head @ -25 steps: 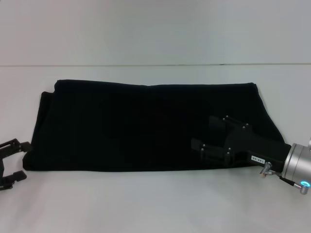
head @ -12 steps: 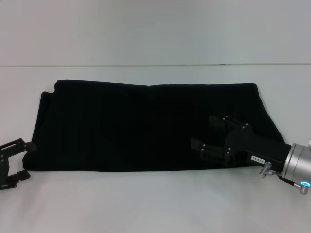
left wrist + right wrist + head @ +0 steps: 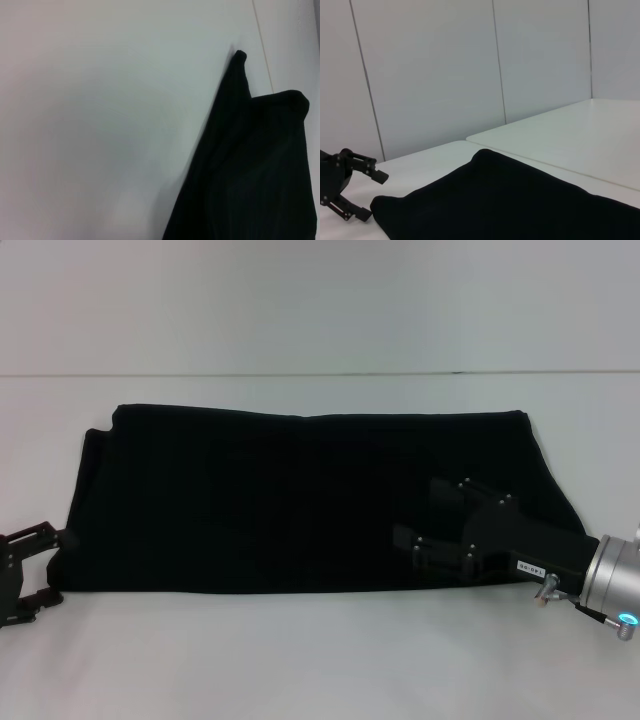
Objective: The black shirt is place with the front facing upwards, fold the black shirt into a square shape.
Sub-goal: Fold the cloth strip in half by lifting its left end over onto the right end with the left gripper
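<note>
Stretching across the white table (image 3: 300, 660), the black shirt (image 3: 280, 500) lies flat as a wide folded band. Over its right near part hovers the right claw (image 3: 415, 540); it is open and grips no cloth. The left claw (image 3: 40, 565), jaws spread, sits at the shirt's left near corner.

Bare white table (image 3: 300, 660) around black shirt (image 3: 250, 500), right end effector (image 3: 425, 540) over its near edge
</note>
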Available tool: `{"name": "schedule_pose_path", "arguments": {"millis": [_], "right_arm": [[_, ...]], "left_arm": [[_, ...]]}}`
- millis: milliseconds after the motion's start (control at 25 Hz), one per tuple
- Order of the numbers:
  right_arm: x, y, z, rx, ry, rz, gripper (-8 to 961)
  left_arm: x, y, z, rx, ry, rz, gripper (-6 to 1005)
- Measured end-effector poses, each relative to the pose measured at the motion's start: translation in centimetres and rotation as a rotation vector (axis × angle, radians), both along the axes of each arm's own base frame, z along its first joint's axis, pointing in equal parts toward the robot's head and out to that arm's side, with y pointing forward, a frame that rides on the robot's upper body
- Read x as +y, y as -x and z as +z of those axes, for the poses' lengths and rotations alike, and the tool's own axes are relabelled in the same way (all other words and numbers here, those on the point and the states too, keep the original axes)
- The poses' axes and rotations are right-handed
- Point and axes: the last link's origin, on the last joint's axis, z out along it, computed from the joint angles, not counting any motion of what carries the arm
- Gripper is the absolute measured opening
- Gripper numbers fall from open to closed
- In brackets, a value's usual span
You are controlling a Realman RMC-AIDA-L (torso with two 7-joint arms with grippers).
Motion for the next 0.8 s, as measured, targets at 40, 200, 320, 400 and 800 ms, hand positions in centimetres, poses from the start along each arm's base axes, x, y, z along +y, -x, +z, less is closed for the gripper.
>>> {"name": "schedule_pose_path", "arguments": {"millis": [40, 200, 320, 400, 800], "right_arm": [[0.0, 0.0, 0.0, 0.0, 0.0, 0.0, 924], [0.0, 0.0, 0.0, 0.001, -0.001, -0.001, 924], [0.0, 0.0, 0.0, 0.001, -0.002, -0.001, 924], [0.1, 0.1, 0.0, 0.001, -0.002, 0.0, 924], [0.2, 0.2, 0.0, 0.001, -0.002, 0.006, 924]], "left_arm": [[0.1, 0.0, 0.0, 0.002, 0.001, -0.001, 887], [0.5, -0.2, -0.1, 0.013, 0.01, -0.005, 887], [0.7, -0.4, -0.2, 0.008, 0.015, -0.009, 888], [0.8, -0.5, -0.3, 0.005, 0.017, -0.011, 888], [0.1, -0.4, 0.9, -0.014, 0.06, 0.028, 887]]}}
